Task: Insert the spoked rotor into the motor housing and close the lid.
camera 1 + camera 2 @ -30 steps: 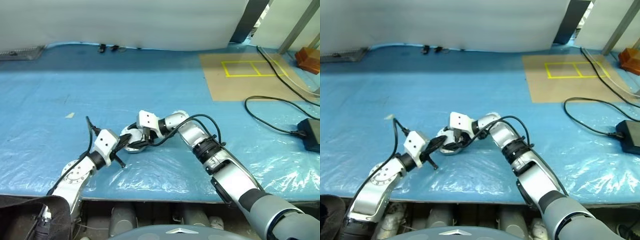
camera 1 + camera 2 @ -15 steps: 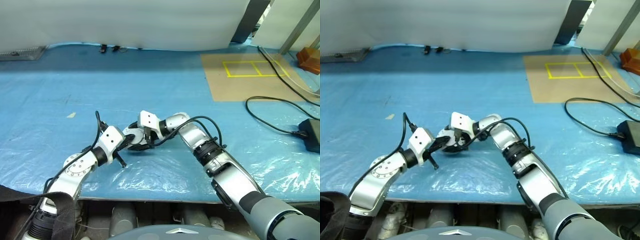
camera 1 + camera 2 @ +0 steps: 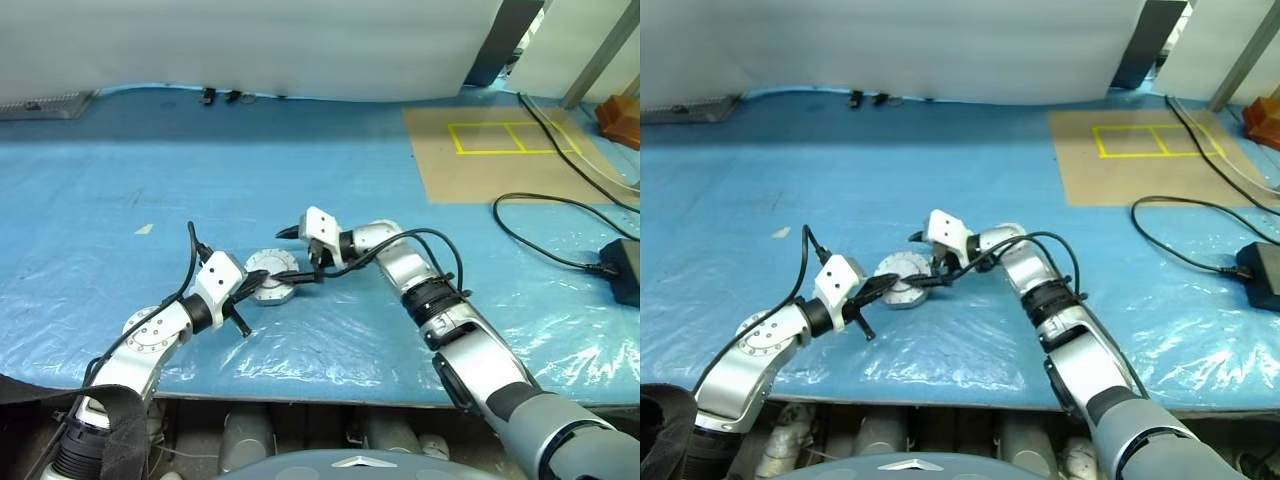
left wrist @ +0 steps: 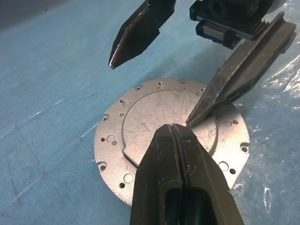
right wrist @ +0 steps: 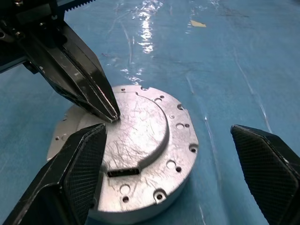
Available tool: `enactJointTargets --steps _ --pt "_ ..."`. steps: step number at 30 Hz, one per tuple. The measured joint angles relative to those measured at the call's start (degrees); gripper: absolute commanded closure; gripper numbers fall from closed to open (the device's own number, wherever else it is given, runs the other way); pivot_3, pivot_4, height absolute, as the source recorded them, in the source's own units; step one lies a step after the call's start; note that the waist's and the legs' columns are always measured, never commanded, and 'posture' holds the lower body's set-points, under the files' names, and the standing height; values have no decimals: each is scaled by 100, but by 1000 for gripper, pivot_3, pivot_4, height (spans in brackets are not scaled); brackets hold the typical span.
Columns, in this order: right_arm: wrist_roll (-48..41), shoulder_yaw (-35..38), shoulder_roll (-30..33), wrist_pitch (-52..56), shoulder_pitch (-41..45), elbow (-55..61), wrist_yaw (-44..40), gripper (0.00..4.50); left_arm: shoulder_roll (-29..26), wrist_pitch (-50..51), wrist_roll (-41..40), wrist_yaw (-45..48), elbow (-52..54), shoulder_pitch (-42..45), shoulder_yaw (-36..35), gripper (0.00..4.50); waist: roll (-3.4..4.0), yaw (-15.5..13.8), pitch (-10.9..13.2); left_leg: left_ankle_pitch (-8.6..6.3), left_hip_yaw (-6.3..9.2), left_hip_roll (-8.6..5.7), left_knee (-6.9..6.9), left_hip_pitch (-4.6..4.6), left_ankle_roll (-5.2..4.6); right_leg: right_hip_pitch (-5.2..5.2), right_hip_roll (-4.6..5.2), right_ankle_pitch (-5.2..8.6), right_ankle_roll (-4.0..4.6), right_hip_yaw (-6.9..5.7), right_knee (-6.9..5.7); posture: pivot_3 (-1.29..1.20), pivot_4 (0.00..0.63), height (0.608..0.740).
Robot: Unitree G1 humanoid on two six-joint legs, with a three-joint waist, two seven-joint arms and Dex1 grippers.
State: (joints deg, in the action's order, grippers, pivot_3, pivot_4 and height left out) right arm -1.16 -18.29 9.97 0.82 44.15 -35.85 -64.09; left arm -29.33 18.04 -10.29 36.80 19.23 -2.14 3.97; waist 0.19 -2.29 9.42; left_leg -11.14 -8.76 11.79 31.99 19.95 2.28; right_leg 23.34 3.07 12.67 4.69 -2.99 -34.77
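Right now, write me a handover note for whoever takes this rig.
Left gripper: shut, tip on the motor housing's top face.
Right gripper: open, one finger over the housing, the other clear of it, holding nothing.
Housing: flat on the blue sheet, its top a plain silver plate with holes.
Done: top looks closed; what is inside cannot be told.
Left: probably check the seating, then withdraw both arms.

Head stereo high, fwd-down; wrist cams close, both on motor housing (image 4: 171,140).

Bright, even light; plastic-sheet (image 3: 330,345) glare
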Motion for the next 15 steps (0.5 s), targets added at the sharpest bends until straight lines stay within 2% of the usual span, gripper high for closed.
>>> enactJointTargets --steps 4,10,15 --pt "-198 98 141 635 -209 356 -113 43 1 -10 1 -7 -20 3 4 4500 0 -4 0 0 0 0 -2 0 0 -1 0 0 -1 0 1 0 150 740" --pt "-923 413 141 2493 -503 1100 -179 43 33 -59 16 -60 -42 -5 20 4500 0 -13 0 0 2 -1 -2 -1 0 -1 0 12 -20 0 0 0 150 740" --pt "-1242 461 87 3783 -667 1673 177 43 63 -80 17 -107 -35 -28 30 4500 0 -19 0 0 4 -1 -3 -2 0 -1 0 19 -32 0 3 0 150 740"
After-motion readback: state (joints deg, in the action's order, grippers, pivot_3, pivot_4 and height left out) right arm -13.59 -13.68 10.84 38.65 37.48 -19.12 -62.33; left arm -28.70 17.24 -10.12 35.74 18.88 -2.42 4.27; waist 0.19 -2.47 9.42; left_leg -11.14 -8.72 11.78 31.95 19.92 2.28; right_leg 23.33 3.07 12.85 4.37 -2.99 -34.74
